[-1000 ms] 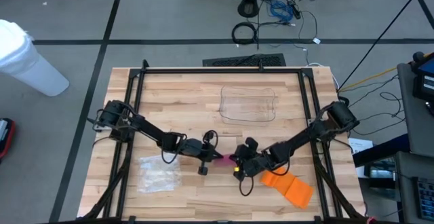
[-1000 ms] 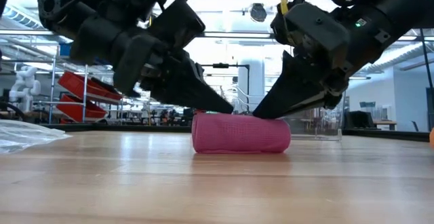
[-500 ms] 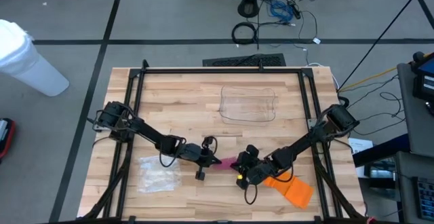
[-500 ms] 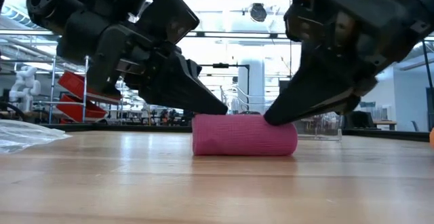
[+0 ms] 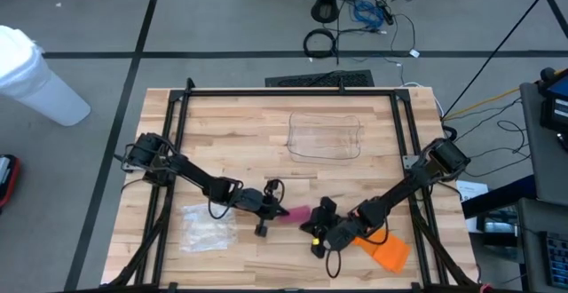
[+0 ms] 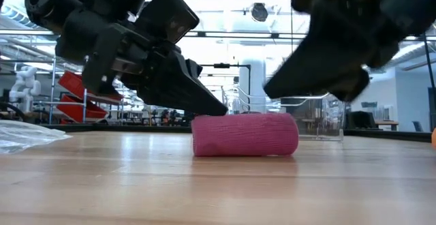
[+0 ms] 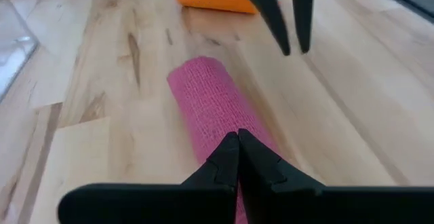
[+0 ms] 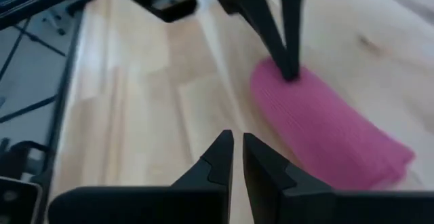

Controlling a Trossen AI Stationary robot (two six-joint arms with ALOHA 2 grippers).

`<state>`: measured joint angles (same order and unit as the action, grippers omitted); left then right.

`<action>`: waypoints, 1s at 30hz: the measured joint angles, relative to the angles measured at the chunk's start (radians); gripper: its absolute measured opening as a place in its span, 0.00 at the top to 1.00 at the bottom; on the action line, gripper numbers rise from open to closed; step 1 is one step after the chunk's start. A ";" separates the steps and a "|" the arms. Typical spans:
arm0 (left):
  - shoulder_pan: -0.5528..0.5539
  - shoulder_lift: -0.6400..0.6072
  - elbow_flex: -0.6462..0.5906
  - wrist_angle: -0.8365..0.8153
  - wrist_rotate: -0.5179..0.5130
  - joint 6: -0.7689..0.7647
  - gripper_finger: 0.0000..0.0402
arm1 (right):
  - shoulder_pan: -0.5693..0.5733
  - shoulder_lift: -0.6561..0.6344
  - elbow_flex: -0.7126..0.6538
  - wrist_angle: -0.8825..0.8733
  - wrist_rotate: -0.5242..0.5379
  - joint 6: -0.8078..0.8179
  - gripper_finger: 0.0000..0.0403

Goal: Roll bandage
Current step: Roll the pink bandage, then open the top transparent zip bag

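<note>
no writing could be read. the pink bandage roll (image 6: 245, 134) lay mid-table; the left gripper (image 6: 219, 108), fingers pressed together, was set on it, the right gripper (image 8: 235, 142), closed, raised just beside.

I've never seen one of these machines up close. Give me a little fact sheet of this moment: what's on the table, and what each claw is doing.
Main item: pink bandage roll, lying on its side on the wooden table
Left claw: shut, tip resting on one end of the roll
Right claw: shut, lifted just clear of the roll's other end
Orange item: flat on the table under the right arm
Clear plastic bag: near the left arm
Clear tray: far side of the table
</note>
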<state>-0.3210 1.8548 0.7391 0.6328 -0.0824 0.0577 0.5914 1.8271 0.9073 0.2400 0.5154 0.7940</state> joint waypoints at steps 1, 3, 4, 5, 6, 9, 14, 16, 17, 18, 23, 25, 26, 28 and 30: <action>-0.002 -0.010 0.000 -0.006 0.007 -0.002 0.98 | 0.000 0.000 0.012 0.000 0.000 -0.035 0.95; -0.003 -0.035 0.000 -0.011 0.023 -0.014 0.98 | 0.000 0.000 0.034 0.003 0.001 -0.120 0.95; -0.003 -0.053 0.000 -0.027 0.026 -0.015 0.98 | -0.002 -0.001 0.042 0.002 0.001 -0.159 0.95; -0.003 -0.069 0.000 -0.041 0.027 -0.015 0.98 | -0.005 -0.001 0.048 0.002 0.001 -0.193 0.95; -0.002 -0.086 0.000 -0.055 0.026 -0.014 0.98 | -0.009 -0.001 0.051 0.004 0.001 -0.217 0.95; -0.002 -0.136 -0.006 -0.099 0.022 -0.004 0.98 | -0.022 -0.002 0.058 0.001 0.002 -0.275 0.95; -0.008 -0.253 -0.009 -0.292 -0.034 -0.016 0.98 | -0.058 0.004 0.062 0.064 -0.015 -0.378 0.95; -0.016 -0.318 -0.009 -0.368 -0.028 -0.053 0.98 | -0.093 0.004 0.062 0.119 -0.102 -0.401 0.93; -0.024 -0.352 -0.009 -0.396 -0.020 -0.069 0.98 | -0.109 0.004 0.062 0.146 -0.140 -0.421 0.91; -0.032 -0.386 -0.009 -0.420 -0.017 -0.075 0.98 | -0.124 0.004 0.062 0.171 -0.169 -0.442 0.89; -0.082 -0.535 -0.009 -0.541 -0.130 -0.081 0.98 | -0.174 0.008 0.062 0.257 -0.209 -0.546 0.72; -0.105 -0.590 -0.009 -0.627 -0.222 -0.115 0.98 | -0.191 0.008 0.065 0.272 -0.209 -0.570 0.65; -0.116 -0.615 -0.009 -0.684 -0.263 -0.143 0.98 | -0.201 0.008 0.070 0.267 -0.209 -0.573 0.61; -0.136 -0.657 -0.009 -0.789 -0.316 -0.216 0.98 | -0.223 0.008 0.087 0.248 -0.223 -0.575 0.55; -0.151 -0.687 -0.009 -0.899 -0.329 -0.302 0.98 | -0.250 0.012 0.106 0.236 -0.267 -0.579 0.51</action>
<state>-0.4720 1.1674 0.7300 -0.2663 -0.4114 -0.2446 0.3413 1.8387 1.0136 0.4756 0.2488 0.2155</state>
